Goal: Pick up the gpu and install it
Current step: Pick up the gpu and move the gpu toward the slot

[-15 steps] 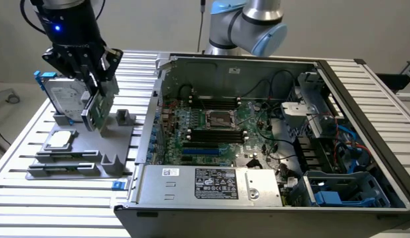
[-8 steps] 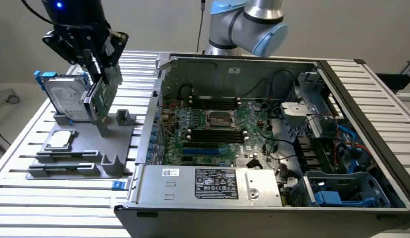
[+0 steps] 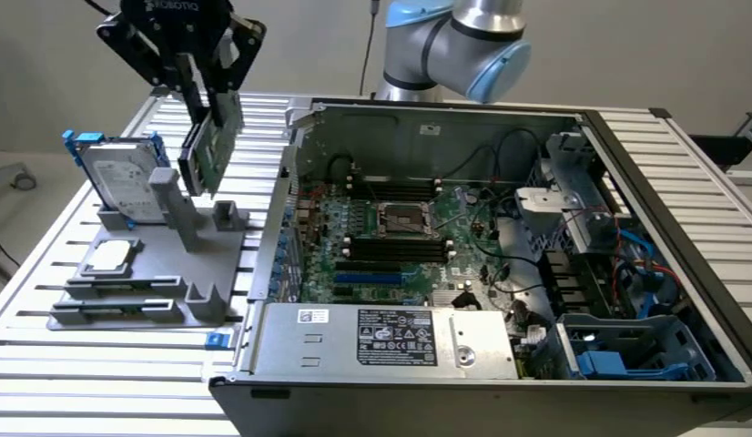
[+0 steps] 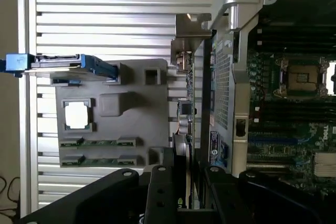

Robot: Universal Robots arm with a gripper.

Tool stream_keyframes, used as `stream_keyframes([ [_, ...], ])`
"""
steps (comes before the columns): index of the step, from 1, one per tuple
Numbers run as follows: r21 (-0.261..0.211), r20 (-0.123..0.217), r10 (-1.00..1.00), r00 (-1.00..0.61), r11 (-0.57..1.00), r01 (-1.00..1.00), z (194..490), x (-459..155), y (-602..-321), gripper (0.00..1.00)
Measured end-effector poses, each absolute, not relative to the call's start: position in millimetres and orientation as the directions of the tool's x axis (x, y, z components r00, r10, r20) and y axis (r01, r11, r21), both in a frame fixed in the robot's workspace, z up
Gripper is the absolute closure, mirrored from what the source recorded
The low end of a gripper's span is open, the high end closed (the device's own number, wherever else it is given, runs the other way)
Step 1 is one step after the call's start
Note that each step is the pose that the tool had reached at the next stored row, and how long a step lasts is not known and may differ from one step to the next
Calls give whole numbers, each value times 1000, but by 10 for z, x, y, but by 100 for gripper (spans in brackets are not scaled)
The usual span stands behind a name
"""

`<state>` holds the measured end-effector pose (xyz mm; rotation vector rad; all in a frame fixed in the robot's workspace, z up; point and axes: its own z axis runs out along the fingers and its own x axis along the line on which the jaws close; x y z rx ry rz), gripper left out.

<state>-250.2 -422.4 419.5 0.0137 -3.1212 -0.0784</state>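
gripper (image 3: 208, 102) top cut off, fingers (image 3: 189, 84) clamping gpu (image 3: 212, 150) edge-on

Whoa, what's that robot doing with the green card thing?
The robot arm's gripper is clamped on the gpu, holding it upright on its edge just over the gray parts stand. That is to the exterior view's left of the open computer case. The card is not yet in the motherboard. A silver hard drive stands propped in the stand.
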Motion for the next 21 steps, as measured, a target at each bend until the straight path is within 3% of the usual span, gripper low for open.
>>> stream_keyframes([
  [7,53,32,-9,-999,999,-8,4460,-2182,-4229,73],
  [21,54,54,-9,-999,999,-6,4450,-1549,-4229,73],
])
